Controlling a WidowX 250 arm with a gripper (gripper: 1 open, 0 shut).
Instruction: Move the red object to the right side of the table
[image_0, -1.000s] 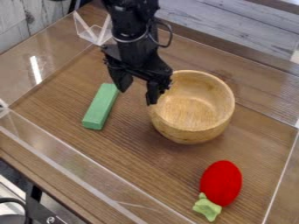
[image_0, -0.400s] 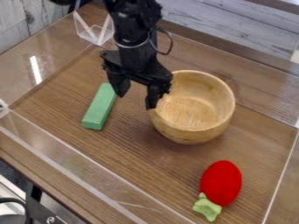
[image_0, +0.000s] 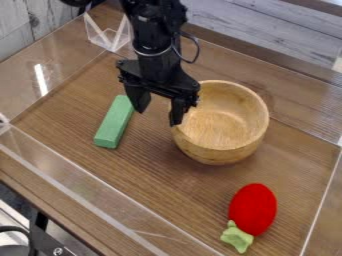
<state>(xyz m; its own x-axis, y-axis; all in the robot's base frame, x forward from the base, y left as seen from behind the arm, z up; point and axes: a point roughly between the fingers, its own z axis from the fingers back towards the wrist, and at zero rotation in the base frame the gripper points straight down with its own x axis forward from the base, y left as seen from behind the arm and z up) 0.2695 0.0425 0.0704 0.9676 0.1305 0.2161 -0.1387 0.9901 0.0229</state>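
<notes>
The red object, a small rounded toy fruit with a green leafy stem, lies on the dark wood-grain table near the front right corner. My gripper hangs far from it, up and to the left, pointing down between the green block and the wooden bowl. Its two black fingers stand apart with nothing between them, so it is open.
A wooden bowl sits just right of the gripper. A green rectangular block lies just left of it. Low clear acrylic walls border the table on all sides.
The gripper has shifted slightly down and to the right in the view. The red object, bowl and block have not moved.
</notes>
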